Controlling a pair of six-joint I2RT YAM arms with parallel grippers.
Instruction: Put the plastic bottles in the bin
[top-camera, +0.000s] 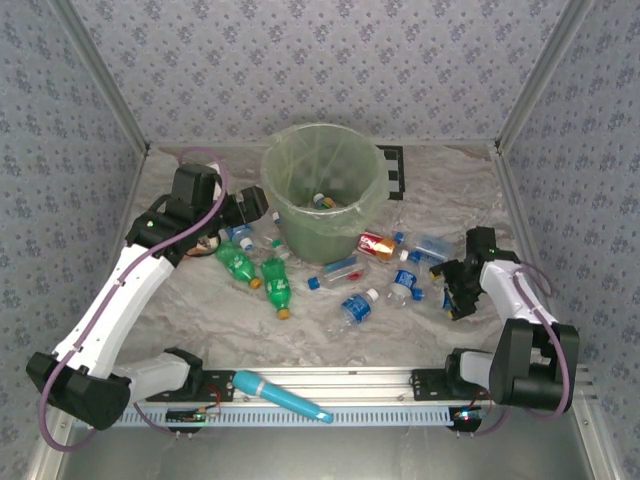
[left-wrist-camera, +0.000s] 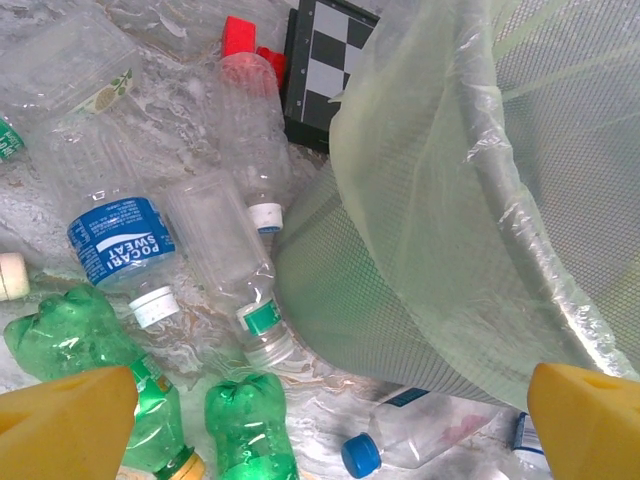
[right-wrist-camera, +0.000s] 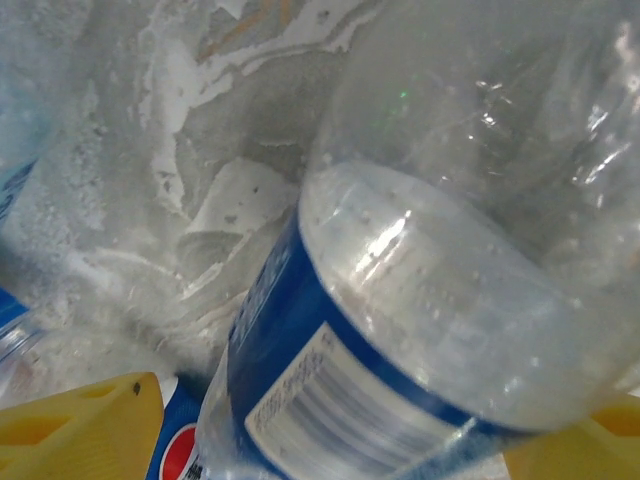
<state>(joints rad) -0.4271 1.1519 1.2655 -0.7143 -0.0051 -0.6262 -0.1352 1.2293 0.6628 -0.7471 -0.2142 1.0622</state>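
The left claw (top-camera: 245, 210) is hanging wide open just beside the bin (top-camera: 310, 225), above green and clear plastic bottles (top-camera: 275, 283) lying on the desk (top-camera: 200, 325) around its base. The right claw (right-wrist-camera: 330, 440) is straddling a blue-labelled clear bottle (right-wrist-camera: 420, 330); I cannot tell whether it is actually gripping it.

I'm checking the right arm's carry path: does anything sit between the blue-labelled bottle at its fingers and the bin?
Only loose bottles lying flat, such as the red-labelled bottle, lie between the right gripper and the bin; its rim stands higher.
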